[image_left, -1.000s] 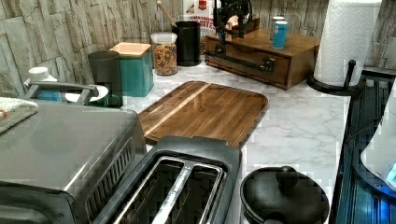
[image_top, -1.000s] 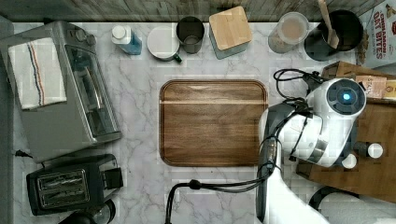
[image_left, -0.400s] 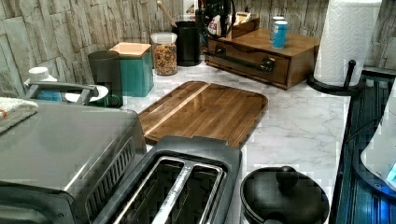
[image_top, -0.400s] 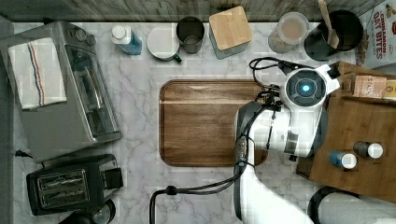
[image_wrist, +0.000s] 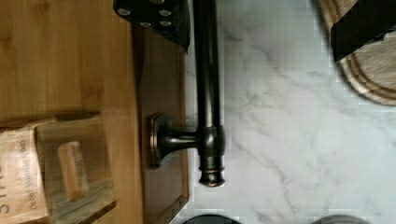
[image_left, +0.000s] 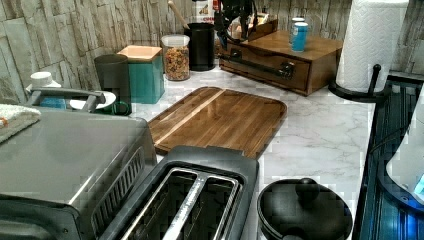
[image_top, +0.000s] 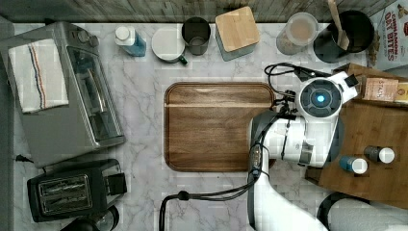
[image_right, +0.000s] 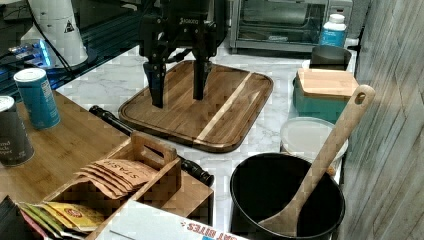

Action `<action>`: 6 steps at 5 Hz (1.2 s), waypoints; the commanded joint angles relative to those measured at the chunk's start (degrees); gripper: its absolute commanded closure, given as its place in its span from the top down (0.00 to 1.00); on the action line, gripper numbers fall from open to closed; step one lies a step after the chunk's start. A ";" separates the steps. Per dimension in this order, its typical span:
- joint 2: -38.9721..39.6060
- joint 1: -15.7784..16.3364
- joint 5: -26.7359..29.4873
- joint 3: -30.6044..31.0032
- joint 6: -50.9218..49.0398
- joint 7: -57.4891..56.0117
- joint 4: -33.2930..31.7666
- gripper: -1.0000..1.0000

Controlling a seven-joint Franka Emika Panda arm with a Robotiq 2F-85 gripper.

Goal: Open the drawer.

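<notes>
Drawer (image_left: 265,62) shut, far right in the left view; nothing pulled yet. Gripper (image_right: 177,92) w/ jaws spread, empty, above handle (image_wrist: 208,88); left: lower, clamp bar, pull out.

Light bamboo-wood drawer (image_wrist: 161,70), dark glossy metal bar handle (image_wrist: 208,93), veined white marble counter (image_wrist: 280,116)

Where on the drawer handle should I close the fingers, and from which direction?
Grip the black bar handle on its straight run, clear of the post near its end. The bar stands off the drawer front, leaving a gap behind it. The open gripper hangs above it, so coming straight down, one finger either side, looks best.
</notes>
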 commanded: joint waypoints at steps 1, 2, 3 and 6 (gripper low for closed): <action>0.04 -2.60 3.29 -2.18 4.30 5.45 -6.83 1.00; 0.73 -4.12 2.97 -2.18 5.21 4.08 -7.34 1.00; 2.36 -5.50 5.80 -1.04 9.56 0.82 -7.95 1.00; 5.94 -5.14 8.61 0.53 7.73 -1.50 -3.64 1.00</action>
